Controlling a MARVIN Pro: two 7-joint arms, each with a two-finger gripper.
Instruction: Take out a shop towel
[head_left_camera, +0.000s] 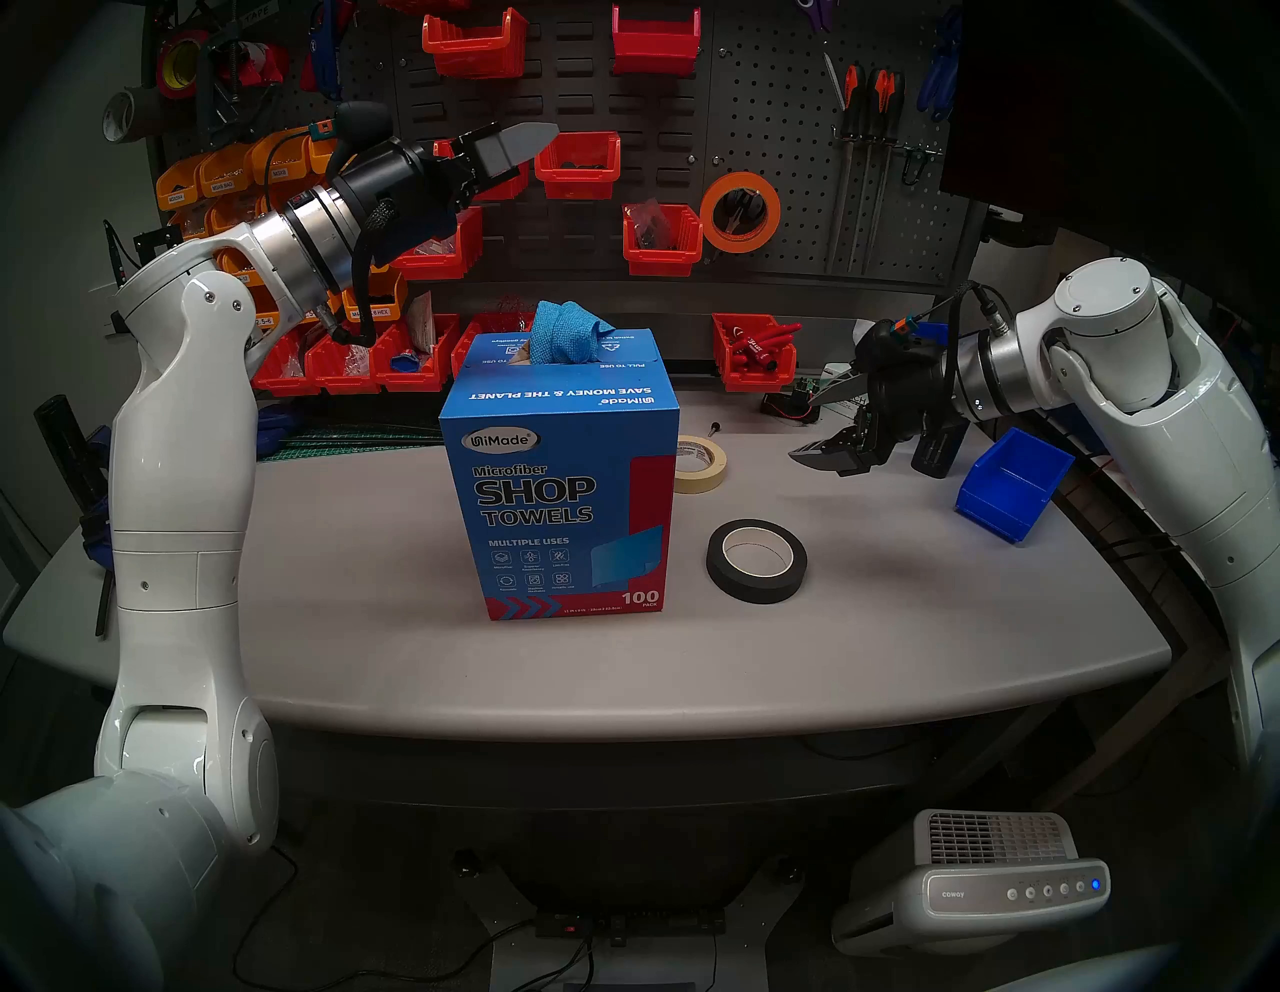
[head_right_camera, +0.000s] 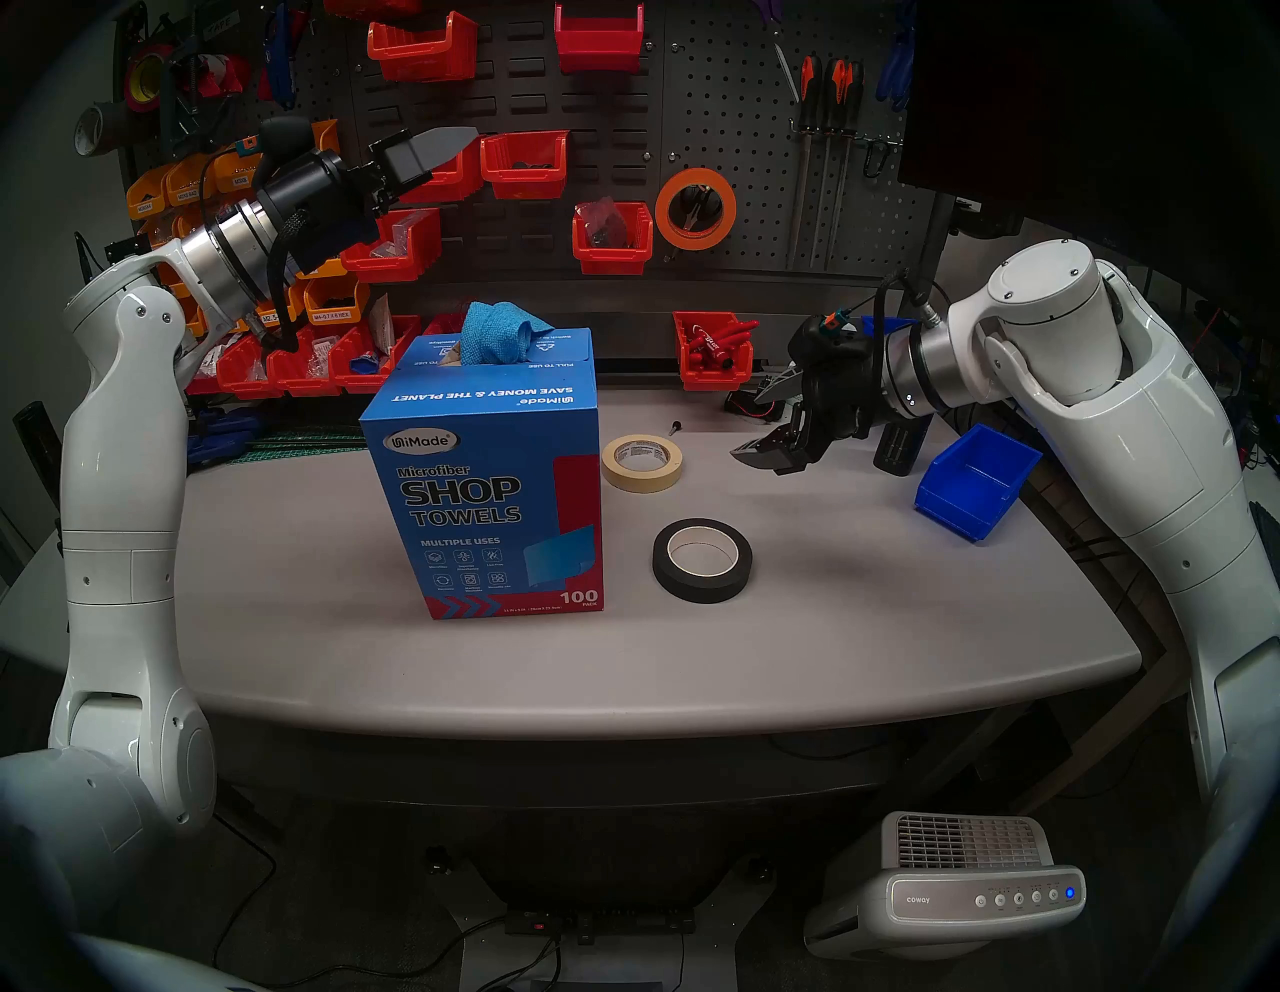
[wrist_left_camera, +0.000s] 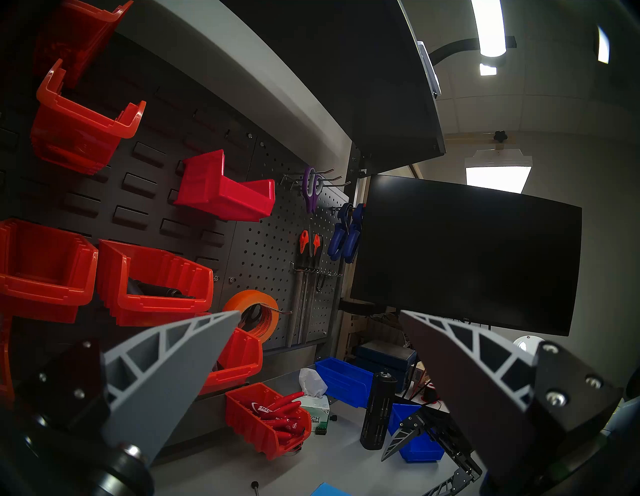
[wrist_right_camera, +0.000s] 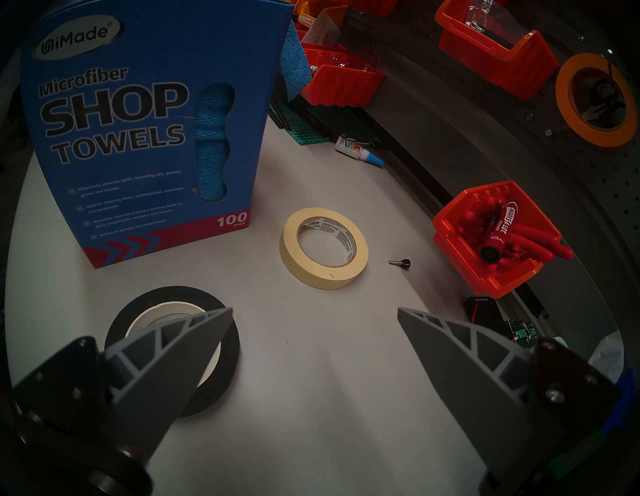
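We're at the very start: the towel (head_left_camera: 564, 331) pokes from the carton (head_left_camera: 561, 485) untouched, left tool (head_left_camera: 516, 149) and right tool (head_left_camera: 821, 426) both wide, empty, well apart from it.

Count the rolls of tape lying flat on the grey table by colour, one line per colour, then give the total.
Cream roll of tape: 1
Black roll of tape: 1
Total on the table: 2
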